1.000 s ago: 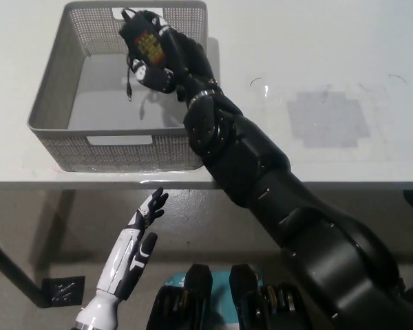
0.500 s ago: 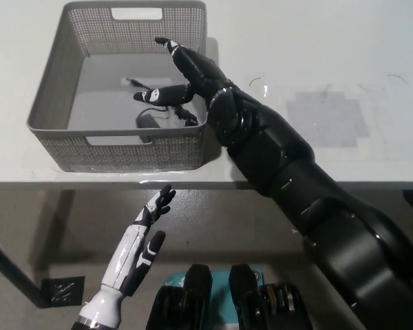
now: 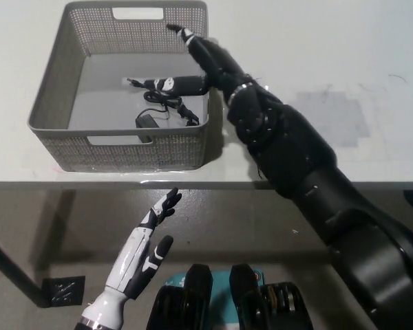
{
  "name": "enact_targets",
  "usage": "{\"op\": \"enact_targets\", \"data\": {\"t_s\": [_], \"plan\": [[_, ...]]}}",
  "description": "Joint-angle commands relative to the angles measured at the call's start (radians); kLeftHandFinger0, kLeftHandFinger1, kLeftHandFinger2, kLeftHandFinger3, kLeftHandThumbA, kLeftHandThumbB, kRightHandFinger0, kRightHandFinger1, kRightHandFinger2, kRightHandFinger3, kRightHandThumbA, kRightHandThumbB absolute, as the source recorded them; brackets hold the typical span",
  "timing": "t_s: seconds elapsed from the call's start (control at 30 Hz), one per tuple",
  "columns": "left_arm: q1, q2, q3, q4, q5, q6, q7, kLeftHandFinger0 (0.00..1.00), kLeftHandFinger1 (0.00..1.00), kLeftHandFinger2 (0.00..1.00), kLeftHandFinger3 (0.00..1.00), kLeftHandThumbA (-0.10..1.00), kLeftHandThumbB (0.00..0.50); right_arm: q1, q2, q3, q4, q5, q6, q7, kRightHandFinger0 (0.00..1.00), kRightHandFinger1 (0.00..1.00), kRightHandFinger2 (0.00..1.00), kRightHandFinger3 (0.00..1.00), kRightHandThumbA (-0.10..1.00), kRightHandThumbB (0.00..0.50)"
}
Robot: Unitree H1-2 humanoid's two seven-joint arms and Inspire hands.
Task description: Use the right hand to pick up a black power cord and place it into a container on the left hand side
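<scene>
One grey basket (image 3: 51, 110) sits on the white bench (image 3: 316, 62). One black power cord (image 3: 164, 110) lies inside, seemingly loose. My right hand (image 3: 196, 58) spreads empty over the basket; my left hand (image 3: 148, 240) is held open in front of the bench.

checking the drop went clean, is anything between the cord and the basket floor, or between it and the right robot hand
Nothing visible. The black power cord lies on the floor of the grey basket. The right robot hand is open just above it. The left robot hand is held in front of the table edge.

Bright even overhead light, soft shadows under table (image 3: 372, 41), sharp focus
</scene>
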Motion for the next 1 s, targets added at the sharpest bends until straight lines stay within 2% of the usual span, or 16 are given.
{"op": "enact_targets", "data": {"t_s": [0.0,0.07,0.1,0.17,0.23,0.3,0.4,0.47,0.53,0.57,0.63,0.8,0.83,0.87,0.93,0.97], "plan": [[-0.003,0.006,-0.006,-0.033,0.0,-0.009,-0.008,1.0,1.0,1.0,1.0,1.0,0.165,-0.017,-0.049,-0.088,-0.26,0.086,-0.049,-0.007,1.0,1.0,1.0,1.0,1.0,0.482],[-0.006,0.007,-0.006,-0.033,-0.008,0.006,-0.015,1.0,1.0,1.0,1.0,1.0,0.188,0.006,-0.063,-0.132,-0.392,0.135,-0.012,0.033,1.0,1.0,1.0,1.0,1.0,0.466],[-0.004,0.008,-0.005,-0.04,-0.008,0.021,-0.018,1.0,1.0,1.0,1.0,1.0,0.191,0.016,-0.069,-0.155,-0.452,0.157,-0.002,0.04,1.0,1.0,1.0,1.0,1.0,0.476],[-0.001,0.01,-0.005,-0.046,-0.006,0.028,-0.02,1.0,1.0,1.0,1.0,1.0,0.182,0.03,-0.083,-0.192,-0.552,0.196,0.016,0.056,1.0,1.0,1.0,1.0,1.0,0.484],[-0.002,0.011,-0.006,-0.044,-0.009,0.028,-0.022,1.0,1.0,1.0,1.0,1.0,0.169,0.048,-0.105,-0.218,-0.663,0.197,0.081,0.074,1.0,1.0,1.0,1.0,1.0,0.499],[0.005,0.015,-0.008,-0.05,-0.018,0.037,-0.031,1.0,1.0,1.0,1.0,1.0,0.158,0.071,-0.126,-0.25,-0.731,0.217,0.082,0.071,1.0,1.0,1.0,1.0,1.0,0.495],[0.011,0.017,-0.008,-0.056,-0.022,0.048,-0.036,1.0,1.0,1.0,1.0,1.0,0.176,0.1,-0.152,-0.285,-0.803,0.227,0.087,0.062,1.0,1.0,1.0,1.0,1.0,0.478],[0.013,0.018,-0.008,-0.057,-0.022,0.049,-0.039,1.0,1.0,1.0,1.0,1.0,0.183,0.143,-0.156,-0.338,-0.88,0.291,0.13,0.073,1.0,1.0,1.0,1.0,1.0,0.48],[0.013,0.02,-0.007,-0.06,-0.014,0.048,-0.038,1.0,1.0,1.0,1.0,1.0,0.182,0.185,-0.168,-0.372,-0.923,0.362,0.13,0.097,1.0,1.0,1.0,1.0,1.0,0.475],[0.015,0.018,-0.004,-0.062,-0.01,0.049,-0.034,1.0,1.0,1.0,1.0,1.0,0.178,0.231,-0.18,-0.387,-0.961,0.38,0.13,0.106,1.0,1.0,1.0,1.0,1.0,0.444],[0.016,0.014,-0.002,-0.061,-0.007,0.049,-0.029,1.0,1.0,1.0,1.0,1.0,0.184,0.271,-0.187,-0.396,-0.991,0.38,0.134,0.107,1.0,1.0,1.0,1.0,1.0,0.453],[0.013,0.007,-0.004,-0.033,-0.006,0.009,-0.016,1.0,1.0,1.0,1.0,1.0,0.18,0.432,-0.204,-0.412,-1.089,0.417,0.1,0.132,1.0,1.0,1.0,1.0,1.0,0.413],[0.011,0.008,-0.002,-0.032,-0.01,0.01,-0.017,1.0,1.0,1.0,1.0,1.0,0.19,0.474,-0.209,-0.414,-1.104,0.43,0.08,0.14,1.0,1.0,1.0,1.0,1.0,0.414],[0.014,0.009,-0.002,-0.036,-0.011,0.015,-0.019,1.0,1.0,1.0,1.0,1.0,0.187,0.518,-0.212,-0.414,-1.124,0.44,0.073,0.146,1.0,1.0,1.0,1.0,1.0,0.447],[0.012,0.008,0.0,-0.035,-0.016,0.016,-0.019,1.0,1.0,1.0,1.0,1.0,0.177,0.598,-0.223,-0.41,-1.146,0.455,0.034,0.163,1.0,1.0,1.0,1.0,1.0,0.388],[0.011,0.009,0.001,-0.036,-0.017,0.018,-0.02,1.0,1.0,1.0,1.0,1.0,0.177,0.607,-0.225,-0.408,-1.147,0.458,0.028,0.165,1.0,1.0,1.0,1.0,1.0,0.387]]}}
